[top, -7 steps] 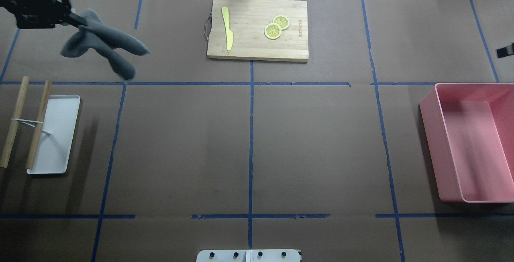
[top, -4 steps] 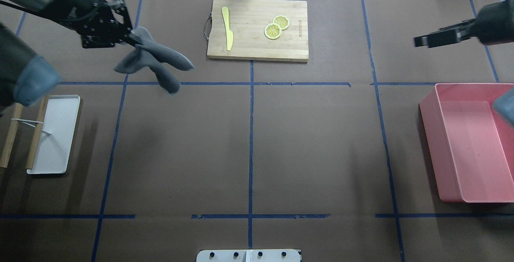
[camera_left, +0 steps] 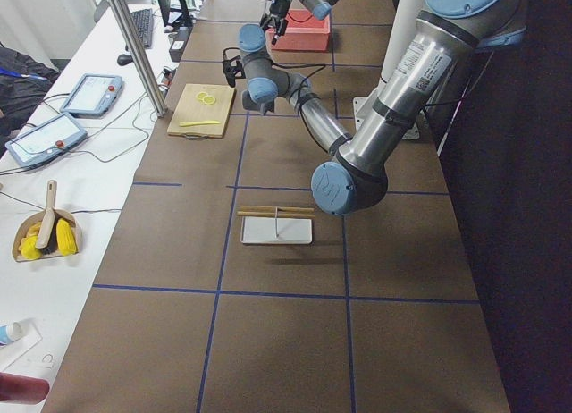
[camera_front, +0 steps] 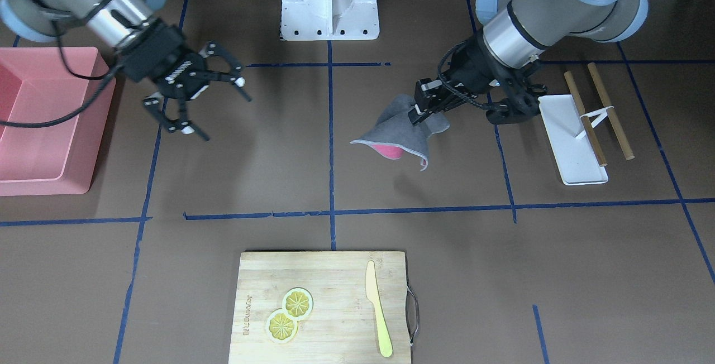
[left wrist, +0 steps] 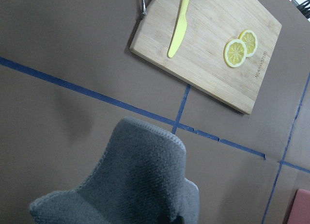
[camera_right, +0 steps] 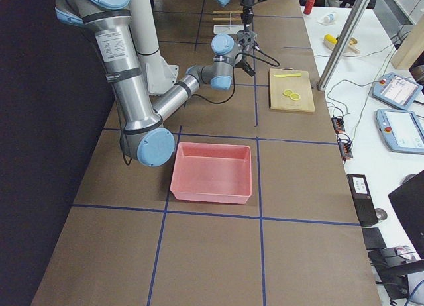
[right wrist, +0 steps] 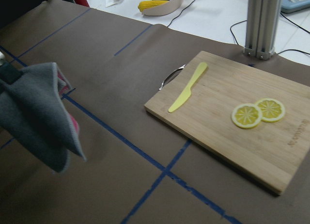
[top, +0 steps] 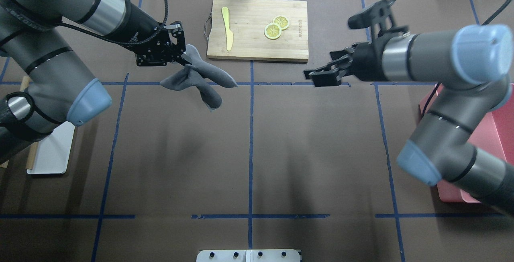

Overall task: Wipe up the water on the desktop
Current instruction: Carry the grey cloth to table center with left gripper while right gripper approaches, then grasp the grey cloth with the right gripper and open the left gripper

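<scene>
overhead exterior shows one cloth [top: 196, 79] over the desktop [top: 180, 153], two lemon slices [top: 272, 31] [top: 281, 21].

Your two grey arms.
Left arm [top: 48, 57] and right arm [top: 453, 121]: pale-blue joint caps, silver wrist bands, black cables. Left claw [top: 185, 56] and right claw [camera_front: 223, 111] are black, the right white-padded.

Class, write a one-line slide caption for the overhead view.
Left claw holds a grey cloth hanging above the desktop near the cutting board; right claw is open.
</scene>
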